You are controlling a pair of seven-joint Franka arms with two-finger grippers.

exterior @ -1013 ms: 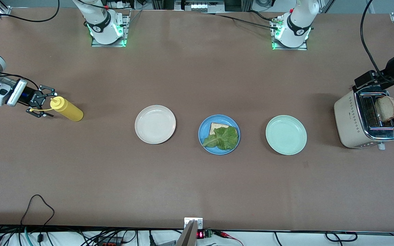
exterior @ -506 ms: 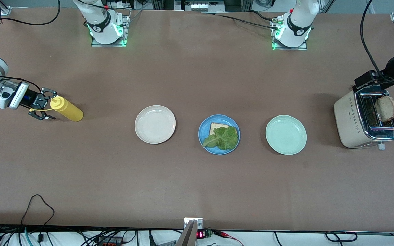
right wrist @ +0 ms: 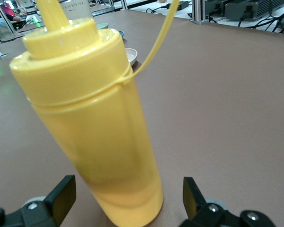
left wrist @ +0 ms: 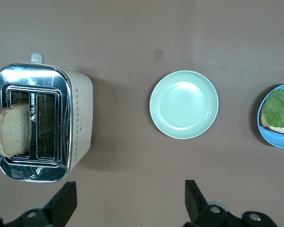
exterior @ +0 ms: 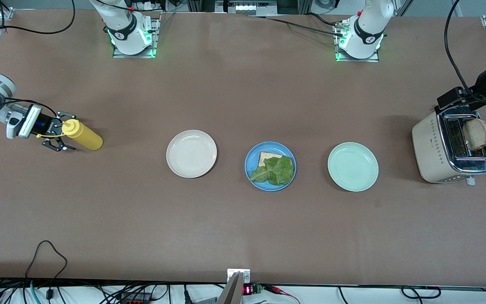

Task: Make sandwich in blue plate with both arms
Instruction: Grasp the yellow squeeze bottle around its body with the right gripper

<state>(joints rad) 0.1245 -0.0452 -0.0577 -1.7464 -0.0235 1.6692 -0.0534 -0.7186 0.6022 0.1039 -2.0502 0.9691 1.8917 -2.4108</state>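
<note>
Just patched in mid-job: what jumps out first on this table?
The blue plate in the middle of the plate row, holding one bread slice under a lettuce leaf, with no top slice yet. At the right arm's end, the open right gripper flanks a yellow squeeze bottle. At the left arm's end, a second slice sticks up from the toaster, the open left gripper above.

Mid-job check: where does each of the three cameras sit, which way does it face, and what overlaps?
Front view: high across the table, facing both bases; right gripper by the mustard bottle.
Left wrist view: over the toaster, looking down; own open jaws show.
Right wrist view: low, facing the bottle; own open jaws show.
Shared: front and left wrist views both show the green plate and blue plate.
</note>
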